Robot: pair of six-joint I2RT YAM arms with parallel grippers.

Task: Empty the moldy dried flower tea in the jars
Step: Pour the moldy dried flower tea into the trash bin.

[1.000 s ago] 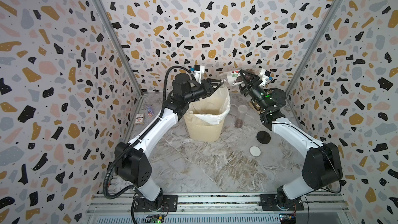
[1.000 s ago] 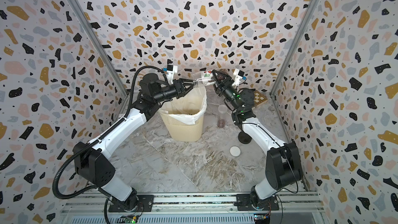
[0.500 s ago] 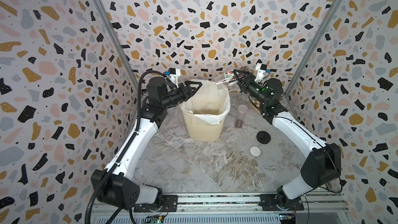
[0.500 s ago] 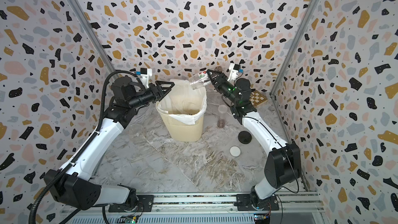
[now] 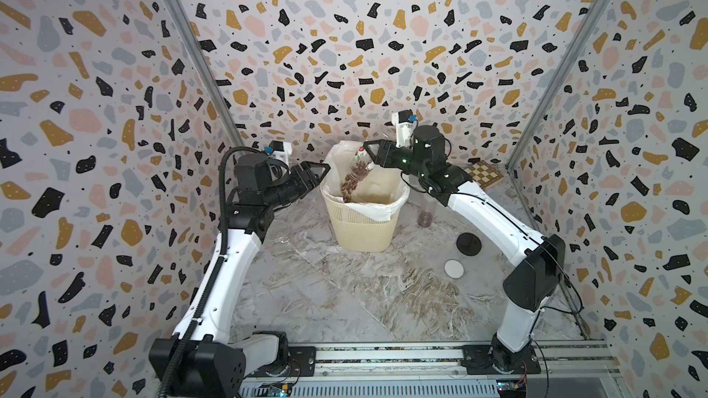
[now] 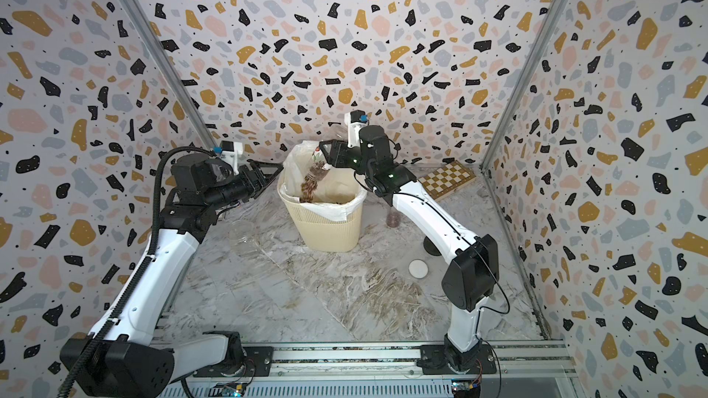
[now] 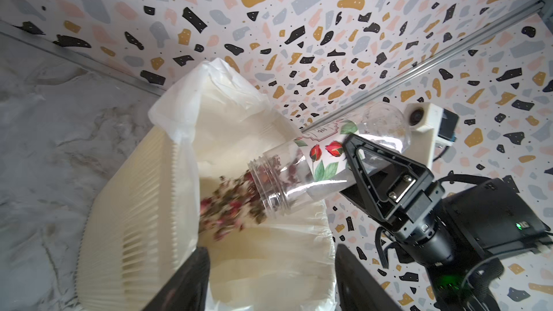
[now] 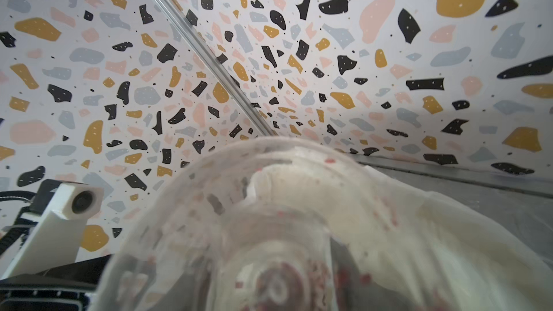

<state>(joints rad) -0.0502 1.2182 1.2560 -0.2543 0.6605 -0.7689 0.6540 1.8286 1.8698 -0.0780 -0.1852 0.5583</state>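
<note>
The bin [image 5: 360,223] stands on the counter [image 5: 344,300] directly below the right hand [image 5: 367,155]. Hold the jar mouth inside the rim line so nothing lands outside. The left hand [image 5: 320,174], spread and empty, sits just beside the rim and should stay clear of the stream. The right hand is clamped across the labelled jar [image 7: 299,172] at mid-body. The jar's long axis slopes downward, with the open mouth low and away from the right hand and the base uppermost. The tea [image 7: 230,204] streams from the mouth into the bin. Steepen the tilt if bits cling.
</note>
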